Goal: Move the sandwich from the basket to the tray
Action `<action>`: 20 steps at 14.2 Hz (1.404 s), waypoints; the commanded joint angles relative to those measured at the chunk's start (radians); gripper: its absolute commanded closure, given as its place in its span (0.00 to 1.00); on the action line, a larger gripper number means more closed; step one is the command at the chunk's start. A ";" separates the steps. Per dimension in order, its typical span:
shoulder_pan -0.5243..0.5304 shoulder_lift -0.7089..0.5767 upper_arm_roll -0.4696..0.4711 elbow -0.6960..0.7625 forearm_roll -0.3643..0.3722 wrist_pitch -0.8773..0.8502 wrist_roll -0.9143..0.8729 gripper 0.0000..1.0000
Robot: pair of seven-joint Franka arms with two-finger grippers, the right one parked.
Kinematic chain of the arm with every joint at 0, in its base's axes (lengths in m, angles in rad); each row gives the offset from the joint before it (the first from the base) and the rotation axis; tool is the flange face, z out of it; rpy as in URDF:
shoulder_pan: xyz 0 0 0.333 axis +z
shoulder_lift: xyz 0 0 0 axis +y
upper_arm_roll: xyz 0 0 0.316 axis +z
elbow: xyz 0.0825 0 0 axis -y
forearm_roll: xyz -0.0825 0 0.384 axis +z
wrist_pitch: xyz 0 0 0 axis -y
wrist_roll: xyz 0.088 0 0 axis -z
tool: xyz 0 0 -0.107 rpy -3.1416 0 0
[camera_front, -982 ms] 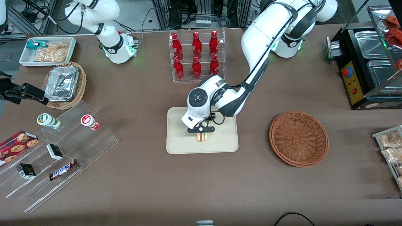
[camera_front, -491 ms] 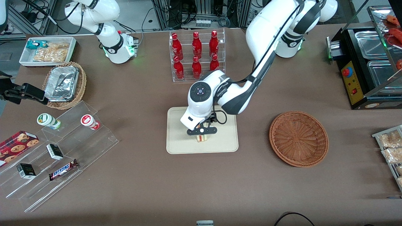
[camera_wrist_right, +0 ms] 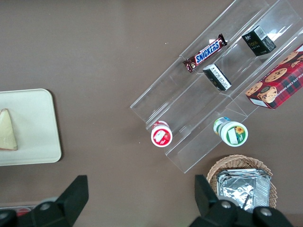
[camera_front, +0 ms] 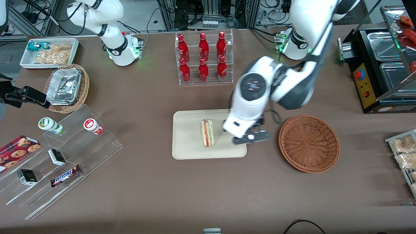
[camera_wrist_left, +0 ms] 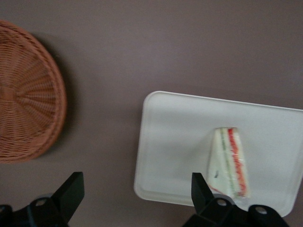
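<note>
- Lying on the tray (camera_front: 187,143), the sandwich (camera_front: 207,132) rests on its side, its red and green filling edge showing, with nothing touching it.
- The gripper (camera_front: 251,138) hovers above the tray's edge nearest the basket (camera_front: 309,143), its fingers (camera_wrist_left: 71,191) spread wide and holding nothing.
- The basket sits on the brown table (camera_front: 156,188) toward the working arm's end, apart from the tray.
- A clear rack of red bottles (camera_front: 203,58) stands farther from the front camera than the tray.
- Clear stepped shelves (camera_front: 61,162) with a Snickers bar (camera_front: 66,175) lie toward the parked arm's end.
</note>
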 commanded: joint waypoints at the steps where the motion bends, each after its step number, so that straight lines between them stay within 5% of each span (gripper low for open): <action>1: 0.114 -0.133 -0.011 -0.074 0.002 -0.109 0.127 0.00; 12: 0.403 -0.341 -0.011 -0.088 -0.011 -0.420 0.526 0.00; 20: 0.435 -0.535 -0.014 -0.285 -0.071 -0.316 0.566 0.00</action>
